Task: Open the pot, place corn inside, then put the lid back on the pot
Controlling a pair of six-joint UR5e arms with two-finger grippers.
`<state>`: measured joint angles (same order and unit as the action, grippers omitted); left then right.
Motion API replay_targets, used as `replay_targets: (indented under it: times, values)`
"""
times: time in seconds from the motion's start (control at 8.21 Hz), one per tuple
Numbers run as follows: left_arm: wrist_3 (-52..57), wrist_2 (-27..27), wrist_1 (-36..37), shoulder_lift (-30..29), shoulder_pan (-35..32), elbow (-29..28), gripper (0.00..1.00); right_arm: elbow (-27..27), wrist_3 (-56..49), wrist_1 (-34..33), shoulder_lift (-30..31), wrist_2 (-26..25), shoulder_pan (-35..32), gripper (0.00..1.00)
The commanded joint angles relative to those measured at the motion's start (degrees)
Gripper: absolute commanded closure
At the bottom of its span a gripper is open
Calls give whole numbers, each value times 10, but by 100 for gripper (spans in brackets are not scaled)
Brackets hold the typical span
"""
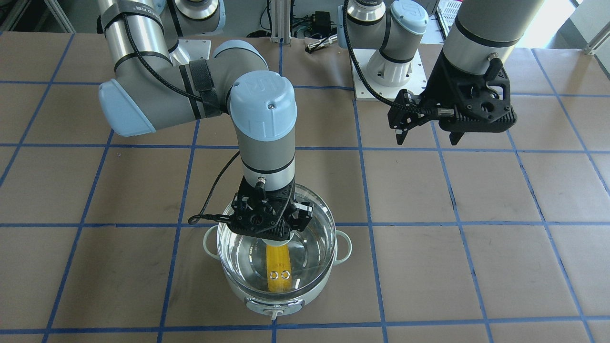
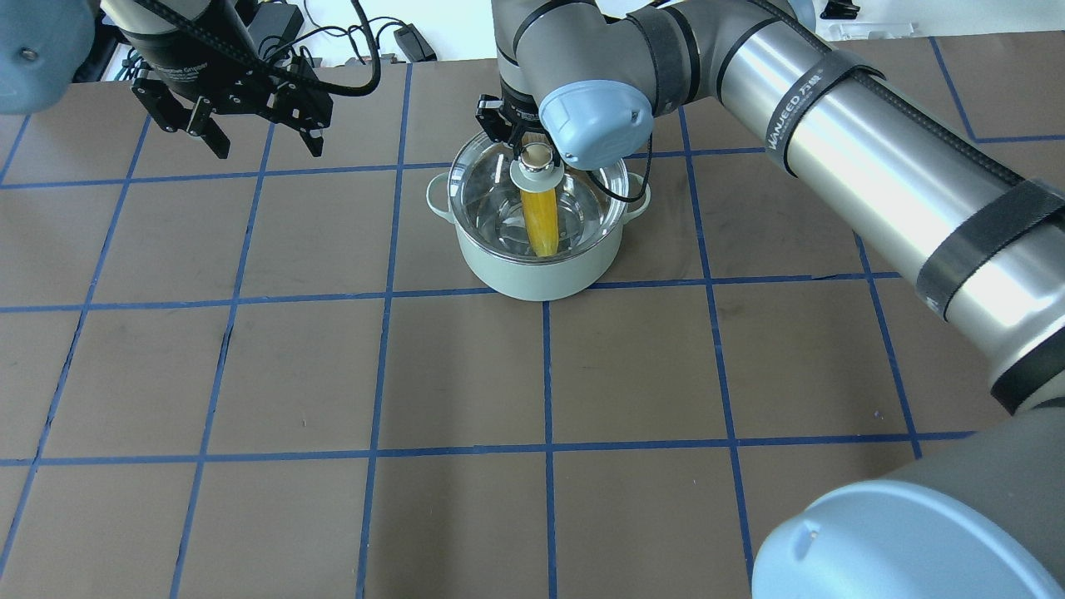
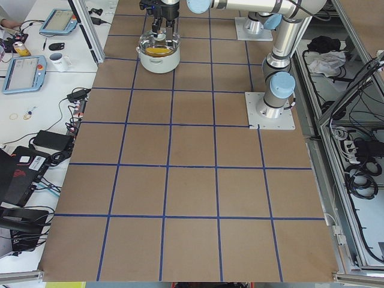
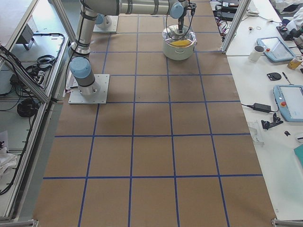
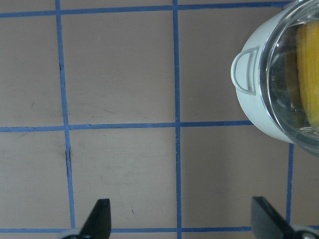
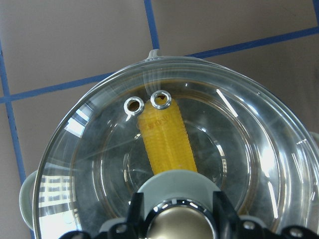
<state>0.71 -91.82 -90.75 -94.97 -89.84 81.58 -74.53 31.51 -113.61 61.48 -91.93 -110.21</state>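
Note:
The pale mint pot (image 1: 286, 297) stands on the brown table, its knob toward the front-facing camera. The yellow corn (image 1: 279, 267) lies inside it, seen through the clear glass lid (image 1: 314, 238), which covers the pot's mouth. My right gripper (image 1: 274, 233) is straight above the pot, shut on the lid's tan knob (image 2: 537, 155). In the right wrist view the fingers (image 6: 135, 205) flank the knob above the corn (image 6: 167, 144) and the two vent holes. My left gripper (image 2: 268, 148) hovers open and empty to the pot's left; its wrist view shows the pot (image 5: 249, 109) at the right edge.
Blue tape lines grid the brown table (image 2: 466, 374). The arms' base plates (image 1: 386, 71) are at the robot's side. A side bench with tablets, cables and a mug (image 3: 59, 60) lies along the table edge opposite the base plates.

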Motion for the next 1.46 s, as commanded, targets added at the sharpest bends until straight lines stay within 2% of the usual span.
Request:
replay_targets:
  times: [0.0, 1.34]
  values:
    - [-6, 8, 6, 1, 0, 5, 0, -2, 2, 0, 0, 0, 0, 100]
    - [1, 11, -3, 14, -1, 5, 0, -7, -1, -37, -10, 1, 0, 100]
